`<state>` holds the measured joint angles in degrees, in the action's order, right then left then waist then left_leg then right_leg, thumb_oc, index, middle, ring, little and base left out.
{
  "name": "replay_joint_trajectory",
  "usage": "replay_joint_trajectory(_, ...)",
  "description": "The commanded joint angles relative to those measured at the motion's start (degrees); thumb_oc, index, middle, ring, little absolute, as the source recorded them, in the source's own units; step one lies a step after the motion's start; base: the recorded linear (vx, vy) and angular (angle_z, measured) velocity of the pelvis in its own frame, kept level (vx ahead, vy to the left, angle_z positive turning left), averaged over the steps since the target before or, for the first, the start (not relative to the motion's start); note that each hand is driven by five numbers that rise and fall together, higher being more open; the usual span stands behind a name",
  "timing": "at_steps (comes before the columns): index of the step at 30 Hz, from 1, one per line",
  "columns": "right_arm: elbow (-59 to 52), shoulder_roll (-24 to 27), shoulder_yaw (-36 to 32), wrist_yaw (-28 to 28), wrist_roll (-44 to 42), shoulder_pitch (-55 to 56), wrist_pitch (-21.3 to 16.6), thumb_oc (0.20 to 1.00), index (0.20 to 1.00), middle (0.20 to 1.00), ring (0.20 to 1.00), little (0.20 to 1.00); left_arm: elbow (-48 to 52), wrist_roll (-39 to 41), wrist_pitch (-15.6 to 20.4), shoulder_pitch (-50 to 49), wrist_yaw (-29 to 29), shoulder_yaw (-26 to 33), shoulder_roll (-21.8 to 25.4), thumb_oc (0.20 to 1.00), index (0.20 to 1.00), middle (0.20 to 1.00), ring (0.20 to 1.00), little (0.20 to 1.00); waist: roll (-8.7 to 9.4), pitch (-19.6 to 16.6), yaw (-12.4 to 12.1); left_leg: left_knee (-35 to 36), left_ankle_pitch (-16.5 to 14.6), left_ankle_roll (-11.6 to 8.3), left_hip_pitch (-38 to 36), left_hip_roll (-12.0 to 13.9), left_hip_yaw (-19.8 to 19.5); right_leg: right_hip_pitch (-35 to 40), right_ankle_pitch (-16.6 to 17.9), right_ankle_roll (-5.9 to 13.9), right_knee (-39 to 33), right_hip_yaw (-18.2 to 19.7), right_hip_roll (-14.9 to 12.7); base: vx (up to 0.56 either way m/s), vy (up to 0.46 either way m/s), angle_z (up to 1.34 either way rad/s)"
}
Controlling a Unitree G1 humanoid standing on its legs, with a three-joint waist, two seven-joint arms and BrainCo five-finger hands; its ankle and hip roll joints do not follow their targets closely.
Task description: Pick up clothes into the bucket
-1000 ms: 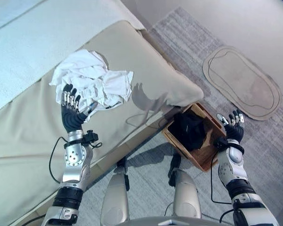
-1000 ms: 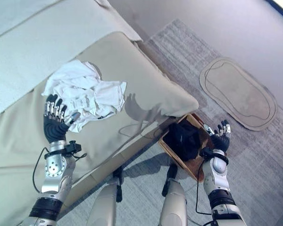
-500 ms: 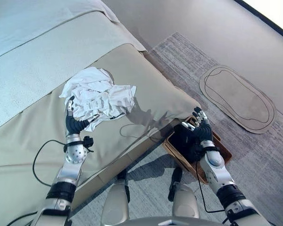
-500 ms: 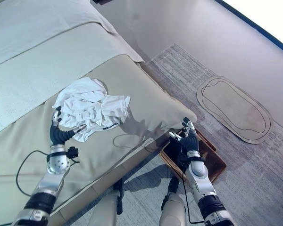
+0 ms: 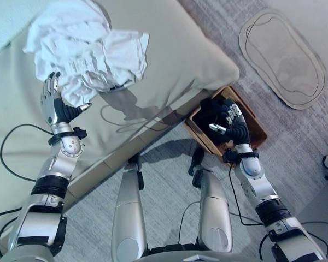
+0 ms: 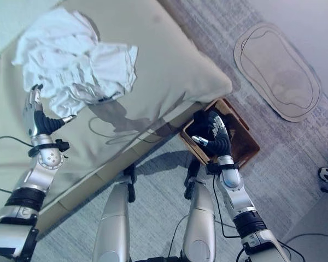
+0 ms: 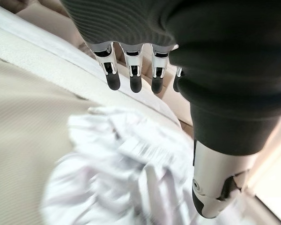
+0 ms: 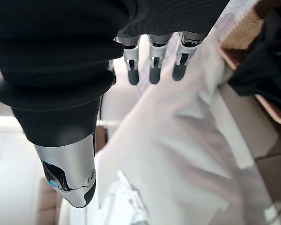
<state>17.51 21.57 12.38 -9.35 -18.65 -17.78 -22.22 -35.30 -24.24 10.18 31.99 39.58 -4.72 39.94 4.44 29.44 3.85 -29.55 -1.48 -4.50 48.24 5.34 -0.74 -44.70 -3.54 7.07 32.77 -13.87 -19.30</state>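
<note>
Reaching for: the white clothes, a crumpled heap lying on the beige cushion, toward its far side and well back from the corner that overhangs the basket
Left hand: the left hand hovers at the near edge of the heap with fingers straight and spread wide, thumb out, holding nothing
Right hand: the right hand hangs over the basket, fingers relaxed and apart, empty
Bucket: a brown woven basket on the grey carpet, tucked against the cushion's near corner; a dark garment already lies inside
Risk, partial grab: the heap looks loosely bunched, so fingers closing at its edge may catch only one fold and leave the rest trailing on the cushion
Risk, drop on the way: the heap and the basket are well apart, with the cushion's corner between them; a trailing sleeve could likely snag or slide off onto the carpet
Risk, miss at the rim: the basket opening appears narrow beside the cushion, and the right hand above it could block the drop
Count, white heaps: one, though how many garments it holds cannot be told
Count, dark garments: one
Count, baskets: one
Count, mats: one oval mat on the carpet beyond the basket
Count, hands: two, both empty
</note>
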Motion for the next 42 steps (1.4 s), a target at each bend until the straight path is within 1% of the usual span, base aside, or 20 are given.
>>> replay_joint_trajectory(1, -5.70, 1.27, -2.21, -1.91, 1.07, 2.08, -3.85, 1.000, 1.000, 1.000, 1.000, 1.000, 3.96, -7.03, -2.52, 1.51, 3.71, 0.47, 3.13, 1.000, 1.000, 1.000, 1.000, 1.000, 0.82, -3.99, 0.82, -6.61, -6.67, 1.61, 2.96, -0.53, 1.61, -2.57, 3.19, 3.49, -2.36, 2.84, 1.07, -0.05, 0.030, -0.03)
replay_joint_trajectory(3, -5.70, 1.27, -2.27, -1.92, 1.08, 2.04, -3.83, 1.000, 1.000, 1.000, 1.000, 1.000, 3.91, -7.06, -2.56, 1.65, 3.73, 0.40, 3.11, 1.000, 1.000, 1.000, 1.000, 1.000, 0.80, -4.18, 0.78, -6.79, -6.72, 1.62, 3.33, -0.53, 1.61, -2.96, 3.14, 3.49, -2.18, 2.90, 1.06, -0.03, 0.018, -0.06)
replay_joint_trajectory(5, -5.93, 1.56, -3.00, -2.37, 1.32, 1.63, -3.82, 1.000, 1.000, 1.000, 1.000, 1.000, 3.66, -9.12, -4.11, 5.25, 4.19, -0.57, 4.59, 1.000, 1.000, 1.000, 1.000, 1.000, 0.90, -4.09, 1.37, -7.75, -6.65, 1.83, 6.66, -0.49, 1.24, -6.45, 3.09, 3.52, -1.04, 3.45, 1.03, -0.03, 0.031, -0.03)
replay_joint_trajectory(9, -6.31, 1.86, -4.24, -2.29, 0.81, 2.20, -4.03, 1.000, 1.000, 1.000, 1.000, 1.000, 4.06, -11.30, -5.57, 8.41, 4.68, -1.04, 6.46, 1.000, 1.000, 1.000, 1.000, 1.000, 0.87, -4.19, 2.25, -8.54, -6.77, 2.09, 9.60, -0.40, 1.10, -9.84, 3.21, 3.71, -0.09, 3.90, 1.10, -0.01, 0.030, -0.03)
replay_joint_trajectory(15, -6.02, 1.64, -5.79, -1.44, -0.61, 3.73, -4.81, 1.000, 1.000, 1.000, 1.000, 1.000, 5.28, -16.67, -7.39, 12.12, 5.79, -2.76, 9.51, 1.000, 1.000, 1.000, 1.000, 1.000, 0.85, -5.13, 3.34, -9.02, -7.12, 2.40, 12.25, -0.44, 0.87, -12.67, 3.26, 4.00, 0.26, 4.39, 0.97, 0.00, 0.004, -0.02)
replay_joint_trajectory(21, -5.59, 1.57, -6.57, -0.30, -2.27, 4.28, -5.18, 1.000, 1.000, 1.000, 1.000, 1.000, 8.81, -21.13, -6.78, 14.26, 5.15, -5.25, 11.55, 1.000, 1.000, 1.000, 1.000, 1.000, 0.61, -6.03, 3.88, -9.00, -7.43, 2.58, 13.32, -0.63, 0.99, -13.89, 3.35, 4.29, 0.13, 4.53, 0.92, 0.00, 0.003, -0.01)
replay_joint_trajectory(23, -4.97, 1.26, -6.25, 0.02, -3.16, 3.75, -5.41, 1.000, 1.000, 1.000, 1.000, 1.000, 9.80, -24.10, -6.19, 15.71, 4.42, -8.05, 12.47, 1.000, 1.000, 1.000, 1.000, 1.000, 0.35, -6.69, 4.24, -8.50, -7.45, 2.55, 13.49, -0.56, 1.08, -14.05, 3.48, 4.39, -0.47, 4.50, 0.93, 0.00, 0.000, 0.00)
replay_joint_trajectory(26, -4.83, 1.24, -6.21, 0.19, -3.25, 3.54, -5.44, 1.000, 1.000, 1.000, 1.000, 1.000, 9.30, -24.53, -6.30, 16.56, 4.20, -9.14, 12.73, 1.000, 1.000, 1.000, 1.000, 1.000, 0.35, -6.84, 4.23, -8.35, -7.42, 2.58, 13.52, -0.53, 1.09, -14.14, 3.55, 4.41, -0.60, 4.50, 0.97, 0.00, 0.000, 0.00)
replay_joint_trajectory(28, -5.12, 1.68, -5.73, 0.73, -3.39, 3.06, -5.51, 1.000, 1.000, 1.000, 1.000, 1.000, 6.97, -25.27, -6.99, 19.43, 2.32, -12.39, 13.68, 1.000, 1.000, 1.000, 1.000, 1.000, 0.31, -7.11, 4.69, -8.47, -7.40, 2.59, 13.84, -0.51, 1.29, -14.40, 3.69, 4.47, -0.79, 4.52, 1.12, 0.00, 0.000, 0.00)
replay_joint_trajectory(31, -5.25, 1.98, -5.61, 0.81, -3.23, 2.50, -5.34, 1.000, 1.000, 1.000, 1.000, 1.000, 2.89, -24.31, -7.47, 22.70, 0.75, -15.56, 14.10, 1.000, 1.000, 1.000, 1.000, 1.000, 0.38, -7.24, 5.05, -8.43, -7.33, 2.65, 14.29, -0.49, 1.28, -14.77, 3.85, 4.43, -0.93, 4.67, 1.31, 0.00, 0.000, 0.00)
replay_joint_trajectory(33, -5.15, 2.14, -5.61, 0.68, -3.22, 1.89, -5.09, 1.000, 1.000, 1.000, 1.000, 1.000, -0.52, -22.75, -7.53, 24.80, -1.56, -17.79, 14.42, 1.000, 1.000, 1.000, 1.000, 1.000, 0.44, -7.19, 5.18, -8.43, -7.18, 2.62, 14.73, -0.37, 1.41, -15.13, 4.13, 4.40, -1.08, 4.74, 1.33, 0.00, 0.002, -0.02)
replay_joint_trajectory(36, -5.18, 2.13, -6.08, 0.75, -2.76, 1.52, -4.74, 1.000, 1.000, 1.000, 1.000, 1.000, -2.58, -21.10, -7.00, 26.15, -4.01, -18.75, 14.78, 1.000, 1.000, 1.000, 1.000, 1.000, 0.50, -7.04, 5.42, -8.54, -7.07, 2.63, 15.34, -0.39, 1.58, -15.95, 4.42, 4.46, -1.03, 4.88, 1.49, 0.00, 0.000, -0.01)
replay_joint_trajectory(39, -5.39, 2.37, -6.91, 1.06, -2.76, 1.68, -4.56, 1.000, 1.000, 1.000, 1.000, 1.000, -3.77, -20.03, -5.74, 26.51, -5.99, -20.10, 15.94, 1.000, 1.000, 1.000, 1.000, 1.000, 0.42, -7.06, 5.53, -8.86, -6.96, 2.69, 16.15, -0.33, 1.70, -16.73, 4.50, 4.46, -0.67, 5.10, 1.62, 0.00, 0.003, -0.01)
replay_joint_trajectory(42, -5.31, 2.40, -7.30, 1.26, -2.78, 1.82, -4.54, 1.000, 1.000, 1.000, 1.000, 1.000, -4.65, -18.96, -4.70, 26.29, -7.47, -20.99, 16.01, 1.000, 1.000, 1.000, 1.000, 1.000, 0.29, -7.08, 5.57, -8.99, -6.80, 2.63, 16.67, -0.33, 1.80, -17.32, 4.65, 4.45, -0.54, 5.37, 1.67, 0.00, 0.000, 0.00)
